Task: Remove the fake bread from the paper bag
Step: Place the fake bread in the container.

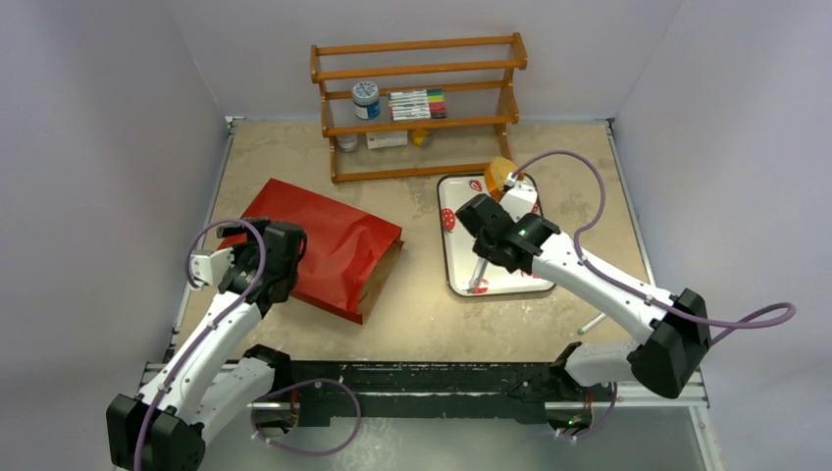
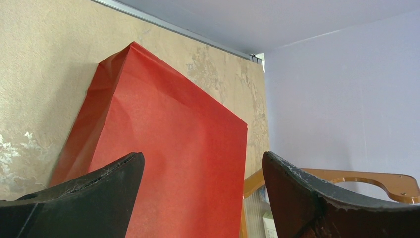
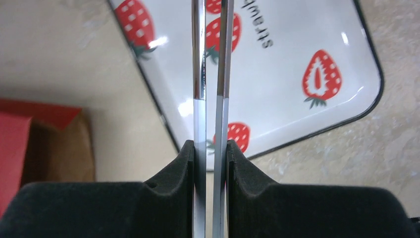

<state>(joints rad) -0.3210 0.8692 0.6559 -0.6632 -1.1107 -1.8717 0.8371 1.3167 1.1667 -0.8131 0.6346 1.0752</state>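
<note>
Hovering the left gripper (image 2: 203,154) just above the closed end of the paper bag (image 1: 324,240), spreading it wide and grasping nothing. Probably standing by there to pin that end against sliding during a pull from the other end.

Resting the bag flat on the tabletop (image 1: 412,314), red side up. Turning its brown-lined mouth to the right, seemingly toward the working arm. Showing nothing inside the mouth, though exposing only a sliver of it.

Setting a strawberry-printed tray (image 3: 297,49) just right of the bag's mouth, likely as the landing place.

Clamping the right gripper (image 3: 210,148) on a pair of metal tongs (image 3: 199,74), right of the bag, and squeezing the two blades nearly together. Using tongs presumably for reaching deep into the bag without crushing it. Pointing them down at the tray, with nothing visible between the blades in the top view.

Sitting farther right of the bag, at the tray's far end and partly behind the right arm: a round golden-brown piece, apparently the fake bread (image 1: 501,173), well apart from the bag. Judging the removal as good as done.
</note>
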